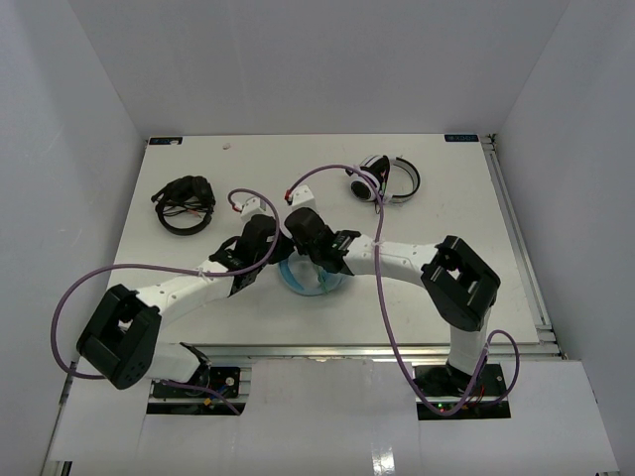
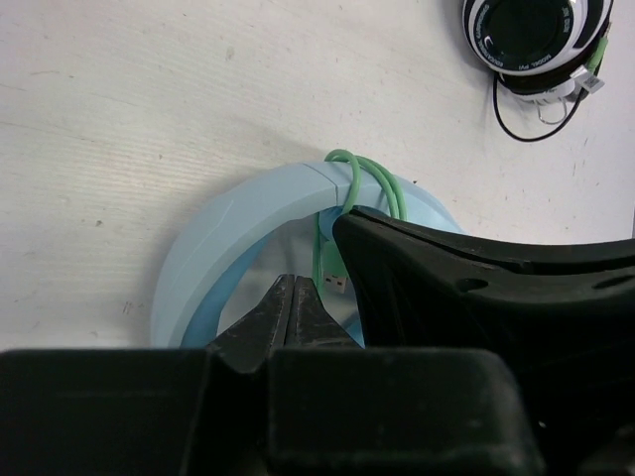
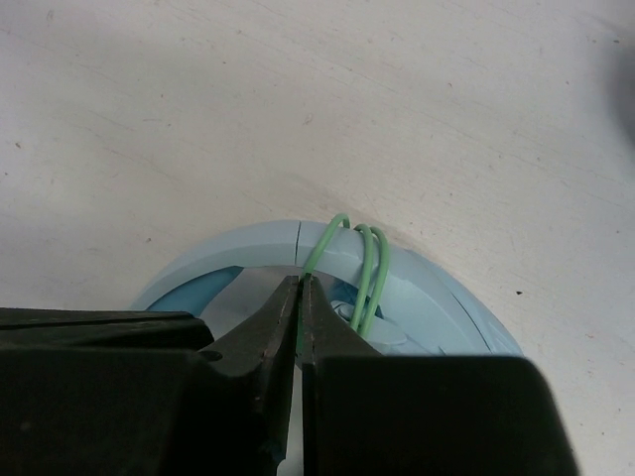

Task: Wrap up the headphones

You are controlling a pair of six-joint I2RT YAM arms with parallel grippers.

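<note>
The light blue headphones point(image 1: 310, 285) lie on the table in the middle, under both grippers. Their wide headband point(image 2: 248, 213) has the thin pale green cable point(image 2: 372, 180) looped round it a few times; the cable's plug point(image 2: 335, 282) hangs inside the band. My left gripper point(image 2: 295, 281) is shut with nothing seen between its fingers, its tips just left of the plug. My right gripper point(image 3: 301, 284) is shut on a strand of the cable point(image 3: 365, 260) just inside the headband point(image 3: 258, 253). The ear cups are mostly hidden by the grippers.
Black headphones point(image 1: 186, 204) lie at the back left. White-and-black headphones point(image 1: 389, 180) lie at the back right and show in the left wrist view point(image 2: 536, 35). The right arm's black gripper body point(image 2: 486, 297) fills the right of the left wrist view.
</note>
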